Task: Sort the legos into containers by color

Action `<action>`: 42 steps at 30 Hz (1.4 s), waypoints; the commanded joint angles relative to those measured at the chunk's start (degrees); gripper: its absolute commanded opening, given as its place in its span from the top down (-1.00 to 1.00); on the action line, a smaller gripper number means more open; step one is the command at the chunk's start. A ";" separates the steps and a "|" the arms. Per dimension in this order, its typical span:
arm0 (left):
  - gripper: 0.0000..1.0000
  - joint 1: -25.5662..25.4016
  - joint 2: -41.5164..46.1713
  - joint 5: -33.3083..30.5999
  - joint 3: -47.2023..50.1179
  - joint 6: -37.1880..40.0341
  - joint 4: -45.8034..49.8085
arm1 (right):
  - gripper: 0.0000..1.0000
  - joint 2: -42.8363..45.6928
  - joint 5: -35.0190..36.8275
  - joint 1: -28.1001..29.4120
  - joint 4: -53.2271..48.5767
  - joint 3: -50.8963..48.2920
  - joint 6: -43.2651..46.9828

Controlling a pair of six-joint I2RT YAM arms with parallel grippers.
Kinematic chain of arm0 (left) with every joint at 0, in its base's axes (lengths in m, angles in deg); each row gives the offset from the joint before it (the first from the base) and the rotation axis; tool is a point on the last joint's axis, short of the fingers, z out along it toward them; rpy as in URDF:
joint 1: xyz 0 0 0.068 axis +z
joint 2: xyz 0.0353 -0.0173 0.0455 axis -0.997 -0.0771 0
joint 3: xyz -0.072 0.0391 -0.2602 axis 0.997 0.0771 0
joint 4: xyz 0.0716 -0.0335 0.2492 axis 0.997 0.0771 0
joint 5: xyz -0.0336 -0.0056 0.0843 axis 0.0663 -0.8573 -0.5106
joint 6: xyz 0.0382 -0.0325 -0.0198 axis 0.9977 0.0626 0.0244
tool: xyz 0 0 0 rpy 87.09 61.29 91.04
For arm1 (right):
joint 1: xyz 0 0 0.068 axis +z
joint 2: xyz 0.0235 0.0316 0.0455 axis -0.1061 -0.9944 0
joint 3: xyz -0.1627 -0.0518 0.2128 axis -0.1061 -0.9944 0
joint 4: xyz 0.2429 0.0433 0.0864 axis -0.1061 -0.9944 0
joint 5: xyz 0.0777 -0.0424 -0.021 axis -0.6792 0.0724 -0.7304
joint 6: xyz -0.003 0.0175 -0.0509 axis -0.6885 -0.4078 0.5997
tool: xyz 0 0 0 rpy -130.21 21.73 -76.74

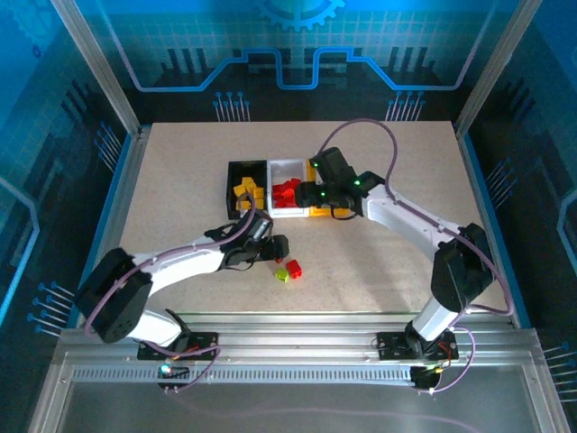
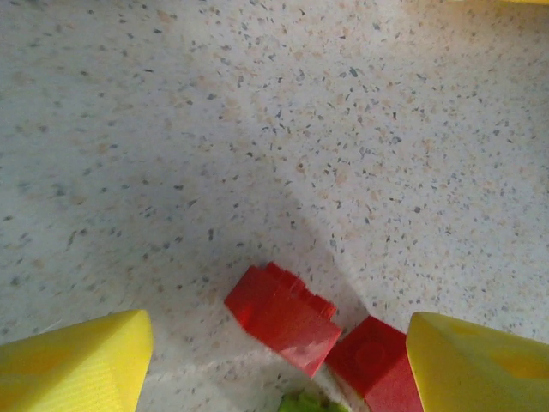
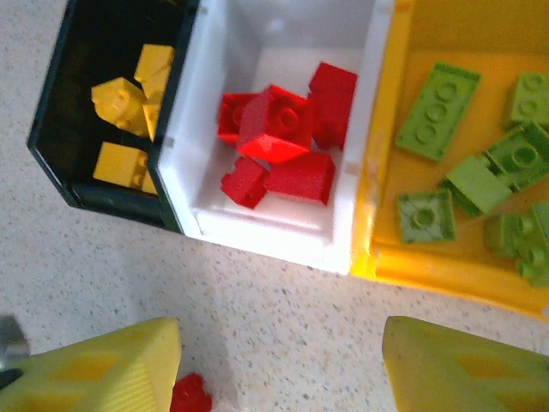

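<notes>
From above, we see the black bin (image 1: 245,171), white bin (image 1: 287,168) and yellow bin (image 1: 321,214) standing in a touching row near the middle of the table (image 1: 180,180). The right gripper (image 1: 315,192) hangs over the yellow bin and hides most of it. The left gripper (image 1: 273,248) sits low, in front of the bins. Just beside it on the table lie the loose red legos (image 1: 294,268) and a loose green lego (image 1: 281,273), touching each other.

At the left wrist, we find the two yellow fingers (image 2: 77,360) spread wide, gripping nothing. The two loose red legos (image 2: 281,316) lie on the table between them, corner to corner, and the one on the right is close to the right-hand finger. The loose green lego (image 2: 307,402) peeks in at the bottom edge.

At the right wrist, the fingers (image 3: 111,369) also stand well apart and empty. Beyond them, the black bin (image 3: 51,112) holds yellow legos (image 3: 120,103), the white bin (image 3: 283,227) holds red legos (image 3: 279,129), and the yellow bin (image 3: 386,172) holds green legos (image 3: 437,107). A stray red lego (image 3: 190,395) rests on the table beside the left-hand finger.
</notes>
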State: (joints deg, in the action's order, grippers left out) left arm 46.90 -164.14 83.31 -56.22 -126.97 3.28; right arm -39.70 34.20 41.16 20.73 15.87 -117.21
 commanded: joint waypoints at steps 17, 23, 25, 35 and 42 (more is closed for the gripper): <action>0.24 -3.31 -6.85 -6.00 -2.25 0.56 3.79 | -0.30 9.26 0.36 -2.53 3.88 -10.00 -1.77; 0.33 -1.37 -1.52 -6.03 -3.74 0.72 6.52 | -0.30 11.60 0.48 -3.20 4.18 -11.79 -2.30; 0.34 0.44 -0.28 -4.53 -5.67 0.86 6.75 | -0.30 12.55 0.53 -3.41 4.10 -12.61 -2.48; 0.36 4.83 -13.78 -4.76 -29.80 6.32 9.12 | -0.30 15.52 -0.12 -5.44 4.33 -17.29 -3.52; 0.38 7.39 -27.11 -5.46 -45.67 7.39 11.93 | -0.30 17.95 -0.27 -6.15 3.92 -18.85 -3.45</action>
State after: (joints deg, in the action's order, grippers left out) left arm 53.35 -188.62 78.70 -97.64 -121.26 11.97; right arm -24.07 34.11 35.85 24.49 -2.29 -120.00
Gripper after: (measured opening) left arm 0.349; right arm 0.651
